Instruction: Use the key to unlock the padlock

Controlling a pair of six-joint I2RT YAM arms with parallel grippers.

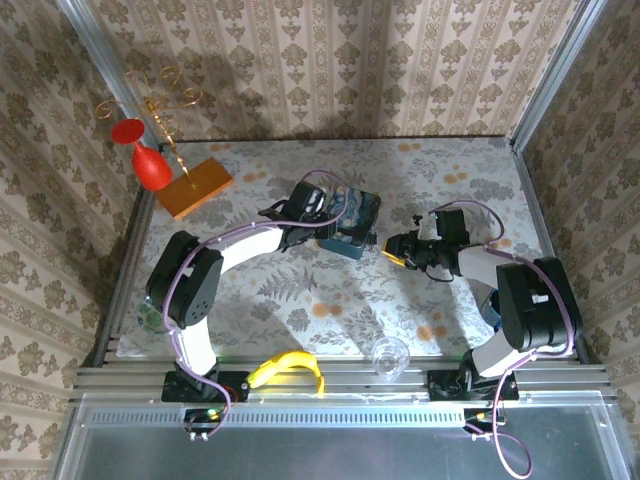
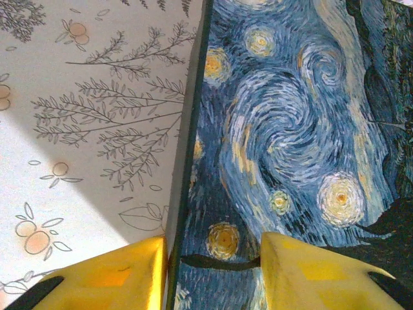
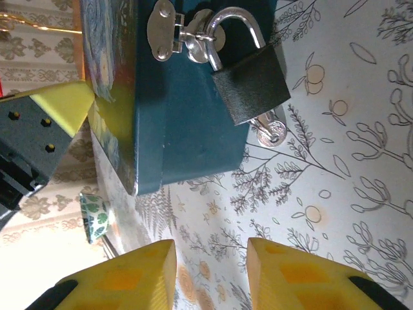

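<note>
Two arms, left arm (image 1: 240, 245) and right arm (image 1: 470, 260), converge on one blue painted tin (image 1: 355, 208) in the middle of the flowered cloth (image 1: 300, 300). The top view also counts one banana (image 1: 285, 368) and one clear cup (image 1: 390, 355) at the near edge, plus one red vase (image 1: 150, 165) and one orange block (image 1: 197, 188) far left. Left wrist: left gripper (image 2: 214, 248) jaws parted, straddling the tin's lid edge. One yellow finger is over the swirl-painted lid, the other over the cloth beside the tin wall; can't tell if either bears on the tin. Right wrist: right gripper (image 3: 211, 258) released, two yellow fingers (image 3: 129, 278) apart with bare cloth between, near the tin's front and clear of it. One padlock (image 3: 251, 84) hangs from one silver hasp (image 3: 171, 32) on the tin's teal front wall: small dark grey textured body, tilted, with a bright silver shackle (image 3: 235, 19) looped through the hasp. One key (image 3: 272, 131) sits in the body's lower end, its round silver head with a hole sticking out over the cloth. Shackle seated or popped: can't tell.
</note>
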